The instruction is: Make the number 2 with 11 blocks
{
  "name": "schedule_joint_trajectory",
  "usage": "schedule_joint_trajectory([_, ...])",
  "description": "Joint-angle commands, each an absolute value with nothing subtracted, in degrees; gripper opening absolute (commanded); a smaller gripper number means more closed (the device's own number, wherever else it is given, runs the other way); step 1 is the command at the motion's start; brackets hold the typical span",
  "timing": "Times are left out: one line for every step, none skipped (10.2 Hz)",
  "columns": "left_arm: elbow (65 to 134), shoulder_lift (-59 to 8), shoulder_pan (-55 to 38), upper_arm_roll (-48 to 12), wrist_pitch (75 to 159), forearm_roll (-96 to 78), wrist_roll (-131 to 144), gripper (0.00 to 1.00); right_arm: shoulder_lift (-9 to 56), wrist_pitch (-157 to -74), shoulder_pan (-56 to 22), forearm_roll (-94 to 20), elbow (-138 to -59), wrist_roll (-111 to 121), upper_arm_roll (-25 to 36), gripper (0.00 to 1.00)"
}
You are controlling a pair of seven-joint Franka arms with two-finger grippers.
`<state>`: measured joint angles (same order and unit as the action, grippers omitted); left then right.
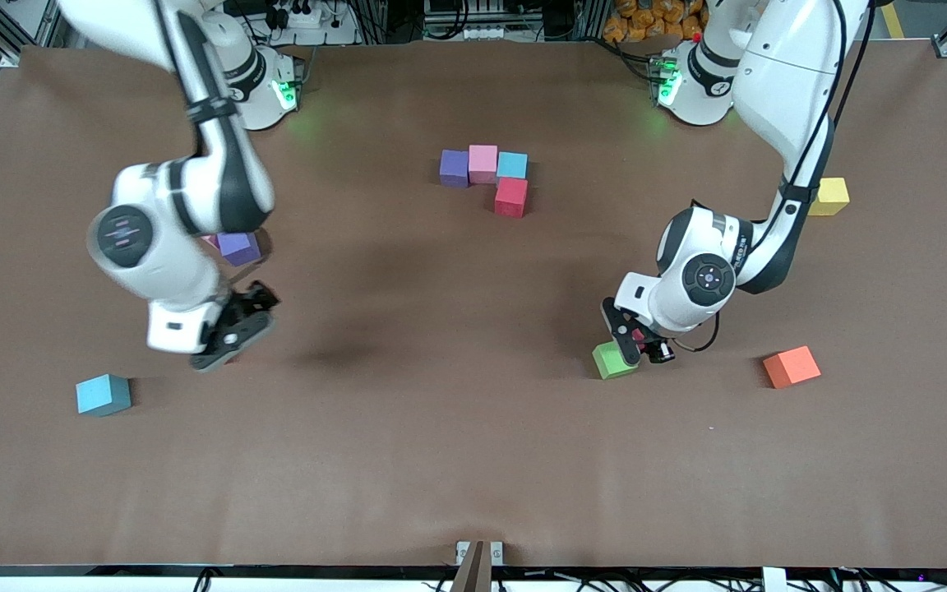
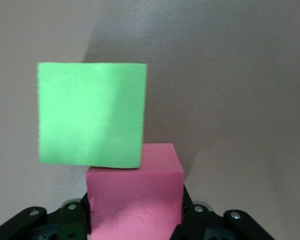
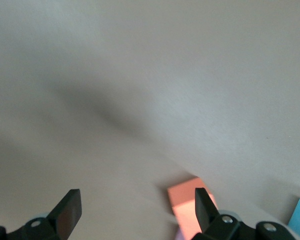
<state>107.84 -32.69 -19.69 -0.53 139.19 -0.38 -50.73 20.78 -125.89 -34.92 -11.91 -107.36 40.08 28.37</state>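
Brown table [image 1: 441,427] lies bare under your right gripper [image 1: 235,325], whose fingers [image 3: 70,205] stand spread wide with nothing between them. In the right wrist view a salmon-pink block [image 3: 187,205] lies on the table just by one fingertip, not gripped. A purple block [image 1: 239,247] sits under that arm, and a light blue block [image 1: 103,395] lies apart from the fingers, nearer the front camera.

Mid-table, well apart from both pairs of fingers, you have the start of the number 2 [image 1: 486,177]. It is a row of a purple cube [image 1: 455,167], a pink cube [image 1: 482,163] and a light blue cube [image 1: 512,164], with a red cube [image 1: 511,197] touching the light blue one on its camera side.

Your left gripper [image 1: 634,341] is down at the table, its fingers [image 2: 187,215] pinching a pink block [image 2: 135,200] on two sides. A green block [image 2: 90,115] touches that pink block just past the fingertips, outside the grip. An orange block [image 1: 792,367] and a yellow block [image 1: 829,196] lie toward the left arm's end, clear of the fingers.
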Motion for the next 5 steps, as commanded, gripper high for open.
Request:
schedule_joint_trajectory([106.61, -30.87, -20.57, 0.53, 137.39, -0.97, -45.39, 0.14, 22.84, -126.47, -24.83, -16.51, -108.98, 54.70, 23.57, 1.00])
schedule_joint_trajectory([106.52, -29.46, -21.09, 0.35, 133.63, -0.97, -40.13, 0.14, 24.07, -126.56, -22.26, -18.79, -109.68, 60.06, 22.60, 1.00])
schedule_joint_trajectory([106.52, -27.96, -22.49, 0.26, 130.37, -0.97, -32.94, 0.14, 25.47, -126.48, -21.54, -22.29, -110.12, 66.12, 22.59, 1.00])
schedule_joint_trajectory([106.61, -26.91, -23.72, -0.08, 127.73, -0.97, -24.87, 0.14, 26.53, -126.47, -20.58, -25.37, -110.82, 70.36, 22.59, 1.00])
schedule_joint_trajectory([106.61, -26.02, -25.38, -0.17, 125.44, -0.97, -16.87, 0.14, 27.59, -126.65, -20.13, -27.05, -111.18, 73.53, 22.59, 1.00])
